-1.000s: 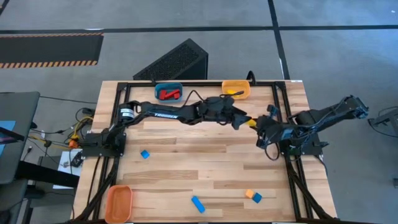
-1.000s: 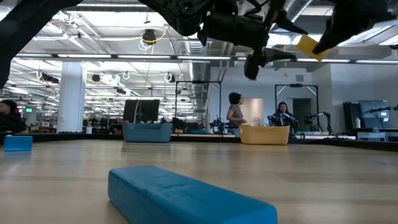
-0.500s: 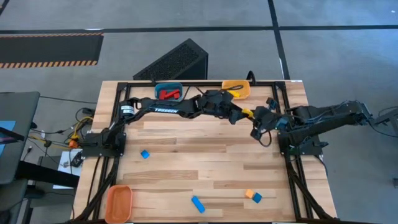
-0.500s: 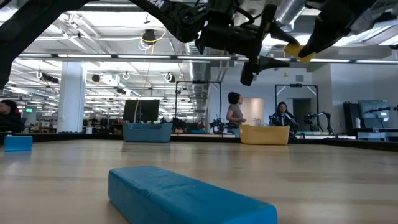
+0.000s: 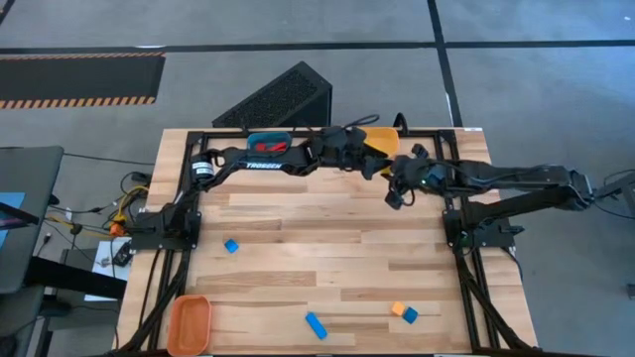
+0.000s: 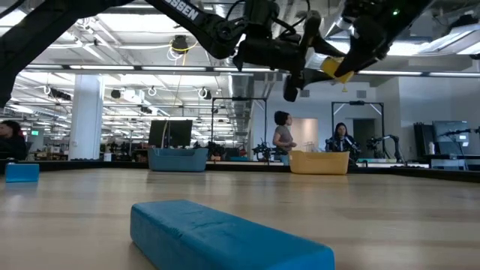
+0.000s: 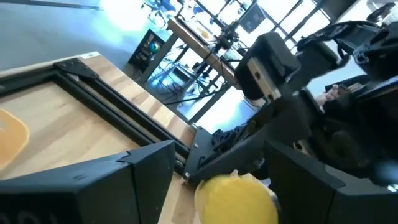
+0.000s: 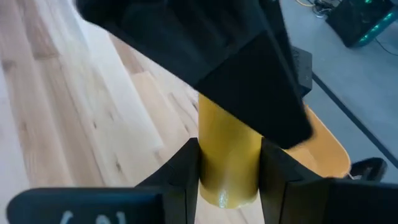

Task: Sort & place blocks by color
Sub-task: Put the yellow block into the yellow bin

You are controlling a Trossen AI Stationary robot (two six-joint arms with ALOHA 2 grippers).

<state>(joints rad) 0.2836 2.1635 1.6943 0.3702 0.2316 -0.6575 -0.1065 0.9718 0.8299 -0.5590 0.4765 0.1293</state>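
A yellow block hangs high over the table's far right part, near the yellow bin. My right gripper is shut on it, reaching in from the table's right. My left gripper comes from the left and stands open around the block's other end, with one finger over it. Loose blocks lie on the table: blue ones and an orange one. Red blocks lie in the blue bin. My right gripper pinches the end of the yellow block nearest its wrist between its two fingers. The fingers slant down from the table's right and lie along the block. The block is lifted clear and points away toward my left gripper. My left gripper: I cannot tell whether its fingers touch the block.
An orange bin sits at the near left corner. In the low view a blue bar lies close, with the blue bin and the yellow bin at the far edge. A black frame borders the table. People stand in the room behind.
Both grippers have moved together toward the table's far edge and the yellow bin, the yellow block between them staying lifted clear. My right arm has swung in from the right and stretched out, and its wrist has rolled a little.
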